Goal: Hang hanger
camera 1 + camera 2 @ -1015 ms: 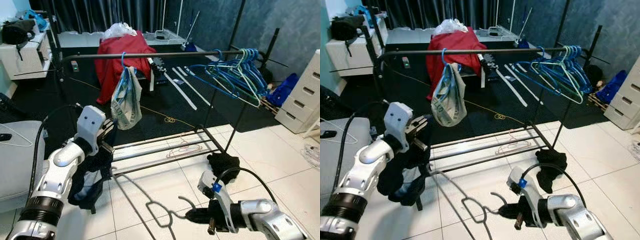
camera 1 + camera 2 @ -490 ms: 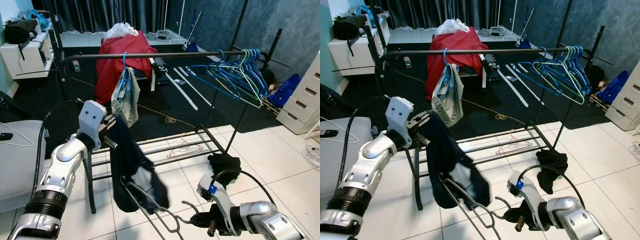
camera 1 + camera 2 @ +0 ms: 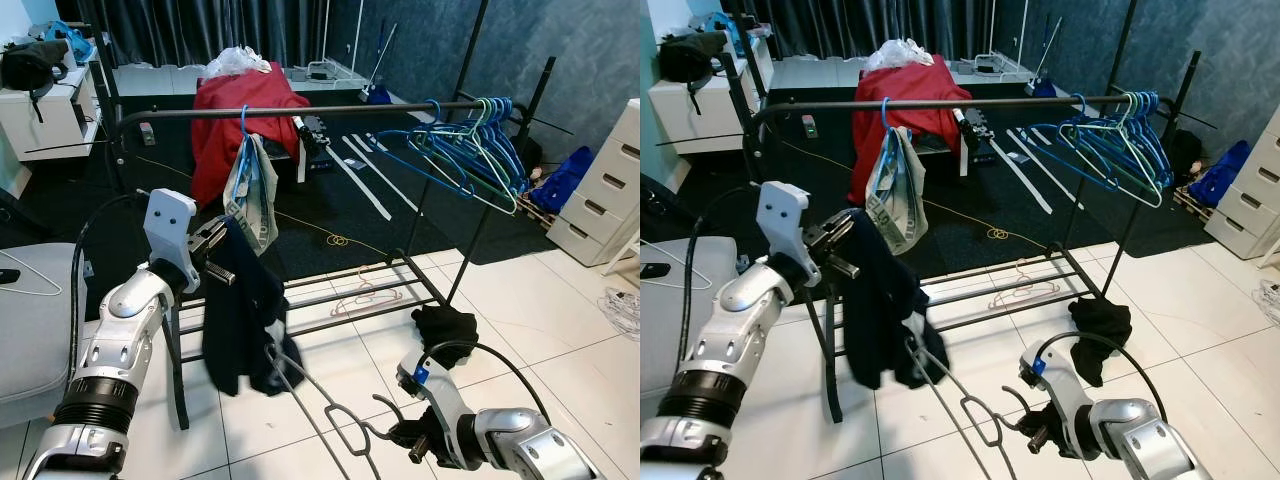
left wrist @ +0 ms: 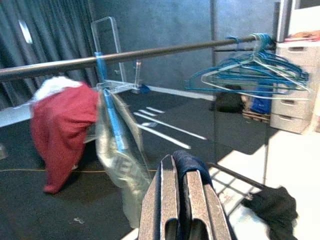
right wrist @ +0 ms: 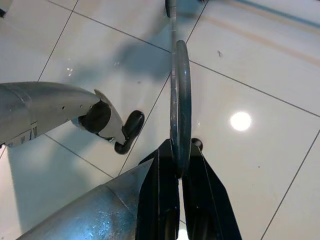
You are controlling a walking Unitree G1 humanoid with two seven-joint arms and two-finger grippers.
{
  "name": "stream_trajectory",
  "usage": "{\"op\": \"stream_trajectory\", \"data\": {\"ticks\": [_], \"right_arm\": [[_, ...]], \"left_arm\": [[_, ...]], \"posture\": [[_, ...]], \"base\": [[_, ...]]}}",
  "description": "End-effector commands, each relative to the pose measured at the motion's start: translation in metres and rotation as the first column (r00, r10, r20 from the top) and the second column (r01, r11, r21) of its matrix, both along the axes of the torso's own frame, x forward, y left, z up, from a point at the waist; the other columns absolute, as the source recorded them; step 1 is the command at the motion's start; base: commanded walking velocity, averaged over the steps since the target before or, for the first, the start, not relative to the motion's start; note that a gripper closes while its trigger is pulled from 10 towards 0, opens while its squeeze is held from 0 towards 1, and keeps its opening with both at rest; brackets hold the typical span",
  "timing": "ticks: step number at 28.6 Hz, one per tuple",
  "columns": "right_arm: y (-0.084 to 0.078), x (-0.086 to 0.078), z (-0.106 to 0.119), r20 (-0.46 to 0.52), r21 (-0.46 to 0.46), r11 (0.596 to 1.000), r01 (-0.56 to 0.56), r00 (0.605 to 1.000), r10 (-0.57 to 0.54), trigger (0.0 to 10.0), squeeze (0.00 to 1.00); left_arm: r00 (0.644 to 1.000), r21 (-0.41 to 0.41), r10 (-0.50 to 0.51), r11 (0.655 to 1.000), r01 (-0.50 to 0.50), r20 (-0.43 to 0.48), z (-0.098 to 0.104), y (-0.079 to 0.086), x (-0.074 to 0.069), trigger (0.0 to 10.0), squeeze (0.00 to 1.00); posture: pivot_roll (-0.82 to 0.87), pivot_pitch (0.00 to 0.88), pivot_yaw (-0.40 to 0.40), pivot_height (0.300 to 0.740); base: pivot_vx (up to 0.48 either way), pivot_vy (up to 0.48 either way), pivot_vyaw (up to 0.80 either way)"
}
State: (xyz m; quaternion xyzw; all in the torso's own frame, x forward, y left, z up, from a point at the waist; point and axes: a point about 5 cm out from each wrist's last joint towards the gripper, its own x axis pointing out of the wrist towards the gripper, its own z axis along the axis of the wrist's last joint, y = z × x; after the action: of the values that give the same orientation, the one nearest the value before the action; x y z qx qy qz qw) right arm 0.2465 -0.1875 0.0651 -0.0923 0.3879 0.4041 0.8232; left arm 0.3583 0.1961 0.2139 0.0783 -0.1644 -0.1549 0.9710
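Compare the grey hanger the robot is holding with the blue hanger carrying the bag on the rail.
The grey hanger is off the rail, gripped at its hook by the right tool; the blue hanger hangs hooked on it. The grey one carries a dark garment also gripped by the left tool; the blue one carries a bag.

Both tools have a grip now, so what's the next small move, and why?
Probably lift the right tool so the hanger it pinches rises toward the rail. The hook sits in the air, off the rail, while the left tool holds the dark garment draped on the hanger's far end.
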Motion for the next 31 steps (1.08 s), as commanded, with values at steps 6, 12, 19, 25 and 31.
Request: {"op": "stream_trajectory", "data": {"ticks": [6, 12, 19, 25, 31], "right_arm": [[-0.006, -0.012, -0.001, -0.059, -0.043, 0.994, -0.103, 0.993, 0.1, 10.0, 0.0], [-0.005, -0.008, 0.0, -0.039, -0.03, 0.997, -0.074, 0.997, 0.073, 10.0, 0.0], [-0.009, 0.007, 0.013, 0.033, -0.027, 0.999, -0.031, 0.999, 0.031, 10.0, 0.0], [-0.011, 0.013, 0.022, 0.075, -0.04, 0.999, -0.011, 0.997, 0.014, 10.0, 0.0], [-0.011, 0.013, 0.024, 0.077, -0.039, 0.999, -0.002, 0.997, 0.005, 10.0, 0.0]], "left_arm": [[0.99, -0.02, 0.142, 0.99, -0.142, 0.022, 0.011, 0.018, 0.01, 0.0, 0.0], [0.993, -0.022, 0.119, 0.993, -0.118, 0.025, 0.013, 0.015, 0.01, 0.0, 0.0], [0.995, -0.007, 0.096, 0.995, -0.096, 0.022, 0.011, 0.012, 0.01, 0.0, 0.0], [0.995, -0.001, 0.096, 0.995, -0.096, 0.022, 0.009, 0.011, 0.011, 0.0, 0.0], [0.996, 0.004, 0.088, 0.996, -0.088, 0.02, 0.008, 0.011, 0.01, 0.0, 0.0]], "posture": [[-0.11, 0.054, -0.034, 0.74], [-0.11, 0.053, -0.034, 0.74], [-0.1, 0.052, -0.036, 0.74], [-0.1, 0.052, -0.036, 0.74], [-0.1, 0.052, -0.033, 0.74]], "base": [[0.0, 0.0, 0.0], [0.0, 0.0, 0.0], [0.0, 0.0, 0.0], [0.0, 0.0, 0.0], [0.0, 0.0, 0.0]]}}
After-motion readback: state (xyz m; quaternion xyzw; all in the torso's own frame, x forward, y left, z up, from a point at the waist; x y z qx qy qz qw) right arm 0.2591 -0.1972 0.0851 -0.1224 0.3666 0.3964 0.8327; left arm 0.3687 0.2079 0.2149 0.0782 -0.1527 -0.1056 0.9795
